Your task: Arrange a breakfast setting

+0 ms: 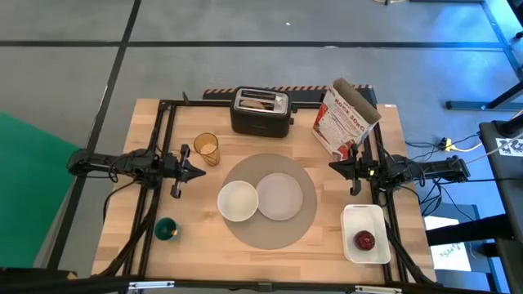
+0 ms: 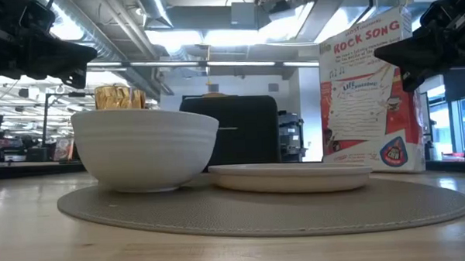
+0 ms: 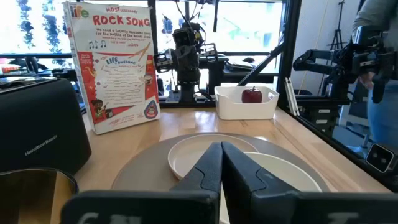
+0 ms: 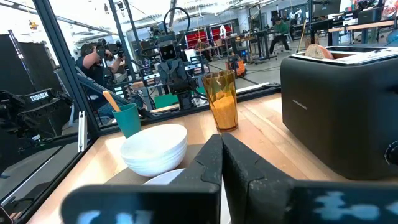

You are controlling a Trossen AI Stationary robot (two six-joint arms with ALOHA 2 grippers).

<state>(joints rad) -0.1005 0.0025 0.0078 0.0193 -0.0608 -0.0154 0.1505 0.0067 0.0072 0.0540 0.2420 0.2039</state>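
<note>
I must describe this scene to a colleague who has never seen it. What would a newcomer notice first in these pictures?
First, the round grey placemat at the table's middle, with the white bowl and the white plate side by side on it. Next, the tall red-and-white cereal box and the black toaster along the far edge. Both arms wait at the sides, left gripper and right gripper shut.
</note>
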